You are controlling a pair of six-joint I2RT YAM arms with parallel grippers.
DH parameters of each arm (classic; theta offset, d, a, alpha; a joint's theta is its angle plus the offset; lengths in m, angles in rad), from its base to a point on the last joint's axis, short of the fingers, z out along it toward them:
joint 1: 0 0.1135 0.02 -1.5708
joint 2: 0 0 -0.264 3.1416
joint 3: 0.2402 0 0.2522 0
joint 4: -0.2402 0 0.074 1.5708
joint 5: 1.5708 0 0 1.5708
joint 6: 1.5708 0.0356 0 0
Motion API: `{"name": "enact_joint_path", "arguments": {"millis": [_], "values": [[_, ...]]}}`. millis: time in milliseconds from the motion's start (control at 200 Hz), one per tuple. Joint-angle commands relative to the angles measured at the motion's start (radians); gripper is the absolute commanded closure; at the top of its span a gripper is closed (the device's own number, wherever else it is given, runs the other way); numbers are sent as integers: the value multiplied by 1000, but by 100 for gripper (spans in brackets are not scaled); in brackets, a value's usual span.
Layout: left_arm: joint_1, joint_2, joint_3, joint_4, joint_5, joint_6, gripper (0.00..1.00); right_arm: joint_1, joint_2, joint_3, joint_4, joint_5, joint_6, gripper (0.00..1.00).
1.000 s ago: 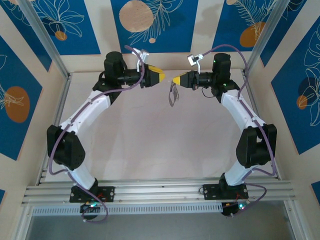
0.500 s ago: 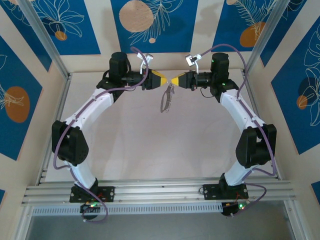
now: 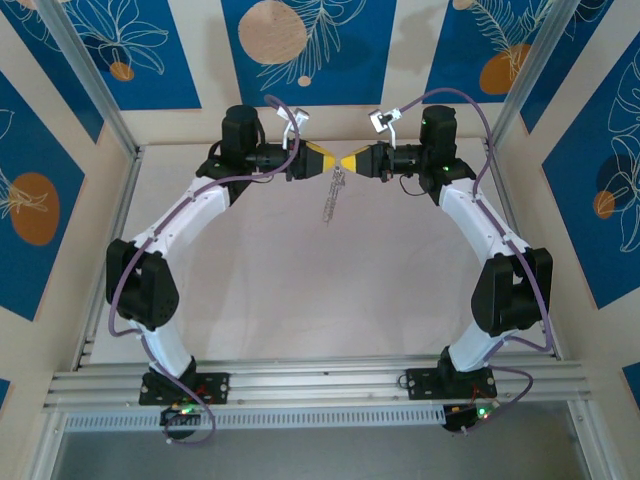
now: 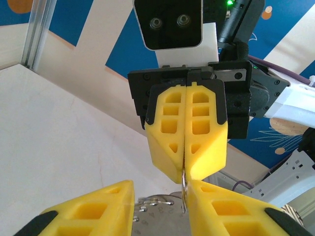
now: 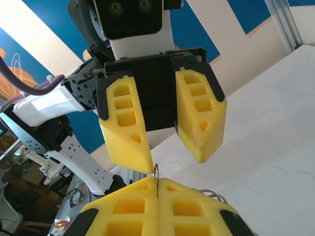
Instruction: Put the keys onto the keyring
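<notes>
This is a robotics lab test cell rather than a home or a shop. The pale tabletop [image 3: 300, 290] is boxed in by bare aluminium posts [image 3: 86, 75] at its far corners. Wall panels [image 3: 310, 45] printed with blue leaf patterns and orange discs stand around it. Along the tabletop's near edge runs a slotted aluminium rail [image 3: 320, 382], with the left arm [image 3: 185, 212] and the right arm [image 3: 478, 225] bolted to it. Purple cables [image 3: 112, 300] loop along the arms above the tabletop. Small green status lights [image 3: 481, 411] glow just below its near edge.
</notes>
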Motion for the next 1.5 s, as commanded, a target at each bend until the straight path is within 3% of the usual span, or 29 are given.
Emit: {"name": "enact_joint_path", "arguments": {"millis": [0, 365, 515, 970, 1195, 1495], "values": [[-10, 16, 27, 47, 34, -16, 68, 6, 19, 38, -11, -21, -17, 100], [-23, 28, 31, 75, 40, -34, 71, 8, 20, 40, -11, -17, -19, 100], [-27, 28, 25, 79, 49, -34, 77, 7, 18, 37, -13, -14, -21, 100], [-27, 7, -8, 83, 46, -22, 73, -12, 7, 22, 0, 1, -13, 100], [-27, 7, -9, 80, 51, -18, 80, -17, 4, 15, 11, 4, -5, 100], [-28, 11, -3, 92, 63, -30, 81, -17, 4, 10, 26, 1, 3, 100]]}}
